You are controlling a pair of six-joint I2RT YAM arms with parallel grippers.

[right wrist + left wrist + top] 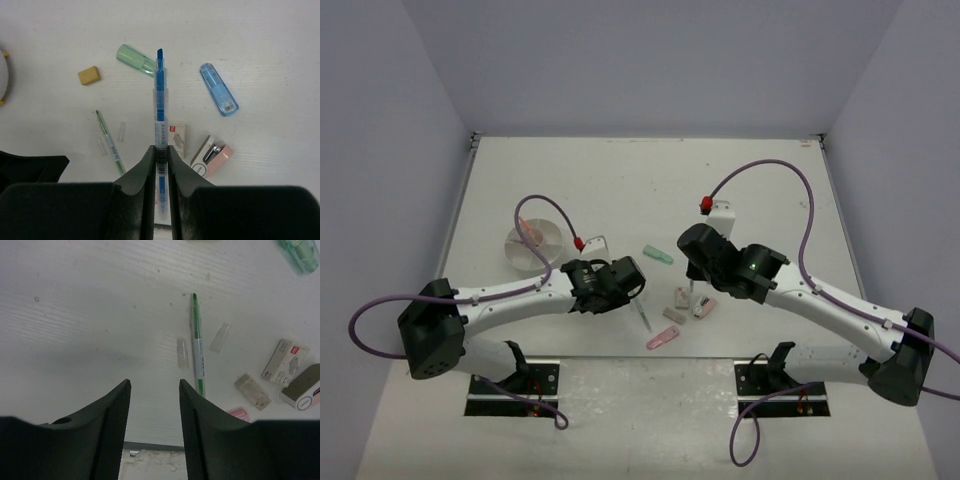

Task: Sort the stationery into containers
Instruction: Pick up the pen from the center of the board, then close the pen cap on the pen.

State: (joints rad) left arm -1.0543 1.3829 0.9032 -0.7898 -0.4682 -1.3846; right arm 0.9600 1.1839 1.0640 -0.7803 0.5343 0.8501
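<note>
Stationery is mostly unsorted in the top view. The round white holder (525, 262) sits on the left of the desk (620, 180) with something pink-orange (527, 230) standing in it. A green marker (657, 256), a green pen (645, 315), a pink marker (663, 340) and a few small erasers (681, 297) lie clustered at the near middle. I'd judge the job barely begun, with nearly everything left to sort. You have bare desk across the far half, but the cluster lies close to the near edge.

From the left wrist, your left gripper (152, 410) stands partly open with nothing between its jaws. It hangs just left of the green pen (198, 350), whose lower end runs beside the right finger. Two clear caps (182, 352) flank the pen. The desk's near edge (150, 445) shows right under the fingers, so you have little room toward yourself.

From the right wrist, your right gripper (160, 155) is clamped on a blue pen (160, 95) that points away from you. You cannot tell whether its tip touches the desk. A blue marker (219, 89) and a tan eraser (89, 75) lie on either side. The holder is off to the left, and the left arm (30, 167) sits in that direction, so plan to carry the pen around it.
</note>
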